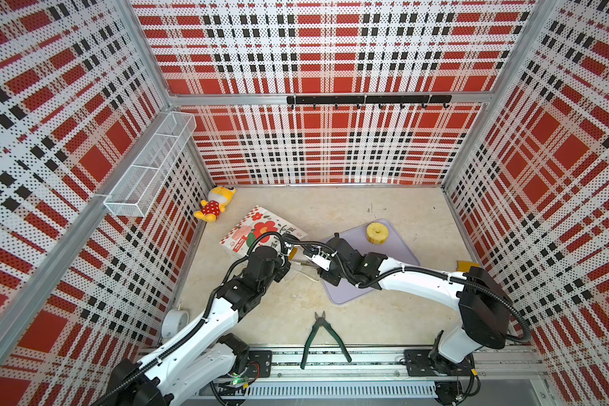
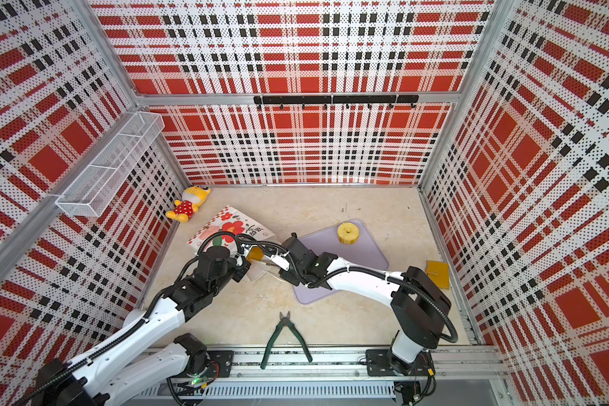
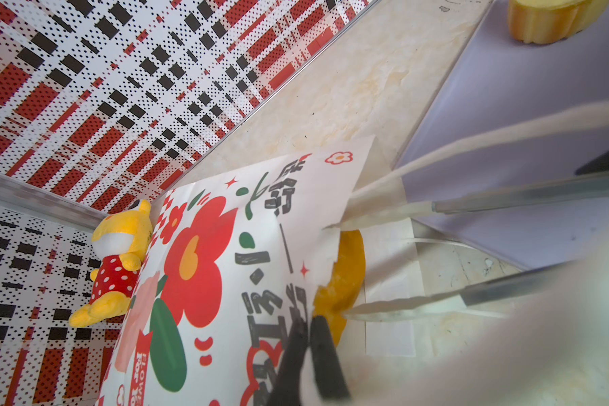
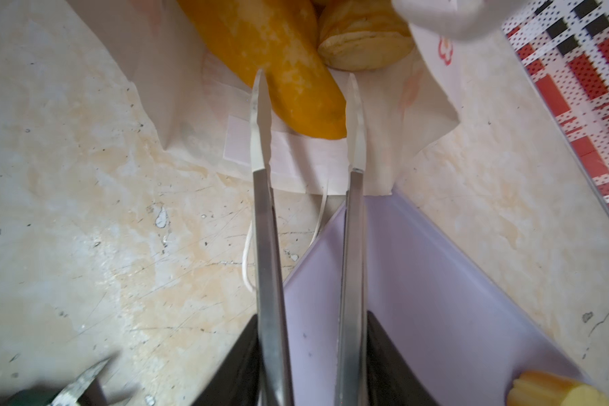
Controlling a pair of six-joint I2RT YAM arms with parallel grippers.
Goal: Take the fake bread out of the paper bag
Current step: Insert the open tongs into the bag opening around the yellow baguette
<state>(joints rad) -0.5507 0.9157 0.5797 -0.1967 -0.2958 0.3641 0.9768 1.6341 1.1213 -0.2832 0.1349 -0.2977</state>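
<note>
The white flower-print paper bag (image 1: 257, 228) lies on its side, mouth toward the lilac tray (image 1: 398, 256). My left gripper (image 3: 308, 320) is shut on the bag's upper rim (image 3: 317, 281), lifting the mouth. My right gripper (image 4: 313, 316) holds metal tongs (image 4: 266, 228). Their white tips stand apart, either side of the end of a long orange loaf (image 4: 271, 52) in the mouth. A round bun (image 4: 363, 45) lies beside the loaf, deeper inside. A yellow fluted cake (image 1: 377, 232) sits on the tray's far end.
A yellow plush doll (image 1: 213, 205) lies near the bag's far end at the left wall. Green-handled cutters (image 1: 320, 337) lie at the front edge and a white round object (image 1: 174, 321) at front left. A flat yellow-brown piece (image 1: 466, 265) lies at the right wall.
</note>
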